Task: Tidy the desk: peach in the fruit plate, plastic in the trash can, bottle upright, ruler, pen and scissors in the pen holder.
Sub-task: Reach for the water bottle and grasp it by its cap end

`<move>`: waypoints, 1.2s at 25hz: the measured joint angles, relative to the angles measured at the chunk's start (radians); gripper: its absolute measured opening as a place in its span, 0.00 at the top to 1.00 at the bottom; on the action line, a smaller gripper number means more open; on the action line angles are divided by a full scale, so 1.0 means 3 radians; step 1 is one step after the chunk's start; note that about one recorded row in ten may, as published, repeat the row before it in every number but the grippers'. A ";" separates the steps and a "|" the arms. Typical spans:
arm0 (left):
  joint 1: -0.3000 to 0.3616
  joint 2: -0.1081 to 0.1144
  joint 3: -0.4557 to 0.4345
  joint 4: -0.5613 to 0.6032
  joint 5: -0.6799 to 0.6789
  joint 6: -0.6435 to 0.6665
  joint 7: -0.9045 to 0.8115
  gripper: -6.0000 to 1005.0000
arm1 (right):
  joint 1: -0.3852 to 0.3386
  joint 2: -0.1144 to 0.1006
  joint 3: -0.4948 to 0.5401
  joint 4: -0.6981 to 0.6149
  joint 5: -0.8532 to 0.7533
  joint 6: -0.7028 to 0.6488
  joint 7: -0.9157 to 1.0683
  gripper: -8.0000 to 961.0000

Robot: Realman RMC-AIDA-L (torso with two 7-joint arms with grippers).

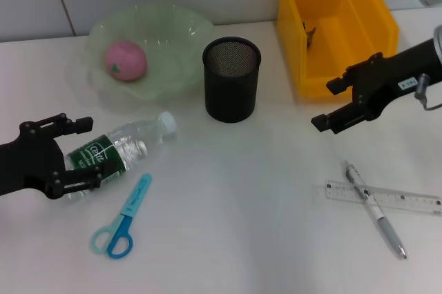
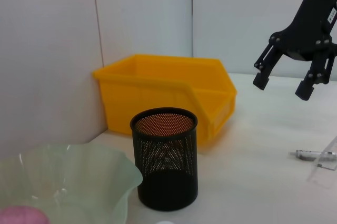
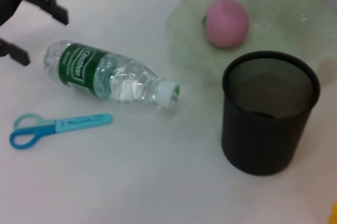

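Observation:
A pink peach (image 1: pixel 126 60) lies in the green fruit plate (image 1: pixel 176 66). A clear bottle with a green label (image 1: pixel 121 151) lies on its side. My left gripper (image 1: pixel 78 153) is open, with its fingers in the air by the bottle's base end. It also shows in the right wrist view (image 3: pixel 37 34). Blue scissors (image 1: pixel 123 218) lie in front of the bottle. The black mesh pen holder (image 1: pixel 231 80) stands in the middle. A pen (image 1: pixel 375 208) lies across a clear ruler (image 1: pixel 407 201) at the right. My right gripper (image 1: pixel 330 104) is open and empty, above the table by the yellow bin (image 1: pixel 359 4).
The yellow bin holds a small dark item (image 1: pixel 309 34) at its inner wall. A white wall stands behind the table. In the left wrist view the pen holder (image 2: pixel 164 166) stands in front of the bin (image 2: pixel 174 87), with the right gripper (image 2: pixel 281 84) beyond.

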 joint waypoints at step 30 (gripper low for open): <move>-0.0274 -0.0015 0.0037 -0.0181 0.0195 -0.0254 0.0010 0.27 | -0.0546 0.0047 0.0975 0.1763 0.1004 0.0024 -0.2827 0.12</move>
